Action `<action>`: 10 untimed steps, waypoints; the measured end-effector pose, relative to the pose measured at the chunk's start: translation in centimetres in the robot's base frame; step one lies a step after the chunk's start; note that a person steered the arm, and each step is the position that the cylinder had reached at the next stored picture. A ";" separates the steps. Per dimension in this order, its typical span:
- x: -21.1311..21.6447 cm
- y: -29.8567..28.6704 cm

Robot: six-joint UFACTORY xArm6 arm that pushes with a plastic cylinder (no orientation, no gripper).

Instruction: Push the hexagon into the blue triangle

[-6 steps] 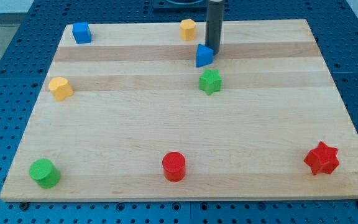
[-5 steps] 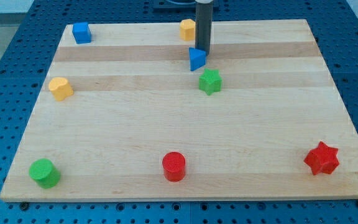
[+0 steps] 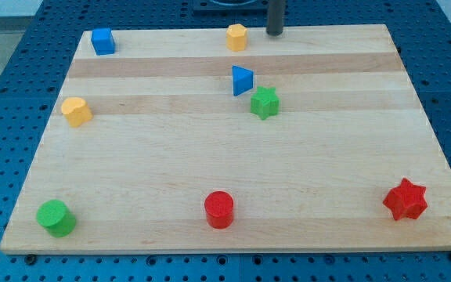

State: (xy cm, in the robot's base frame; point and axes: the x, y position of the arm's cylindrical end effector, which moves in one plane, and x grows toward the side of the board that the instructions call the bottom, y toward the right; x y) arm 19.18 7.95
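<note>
The orange hexagon sits near the top edge of the wooden board, a little left of centre. The blue triangle lies below it, just up and left of the green star. My tip is at the board's top edge, to the right of the hexagon and apart from it, well above the triangle.
A blue cube is at the top left. A yellow heart-like block is at the left. A green cylinder, a red cylinder and a red star lie along the bottom.
My tip was against the blue triangle's upper right and has moved up and right to the board's top edge. The triangle has shifted left and slightly down.
</note>
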 end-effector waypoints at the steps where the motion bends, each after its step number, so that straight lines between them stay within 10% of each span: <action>1: 0.2 -1.6; 3: 0.5 -9.5; 10: 10.4 -10.2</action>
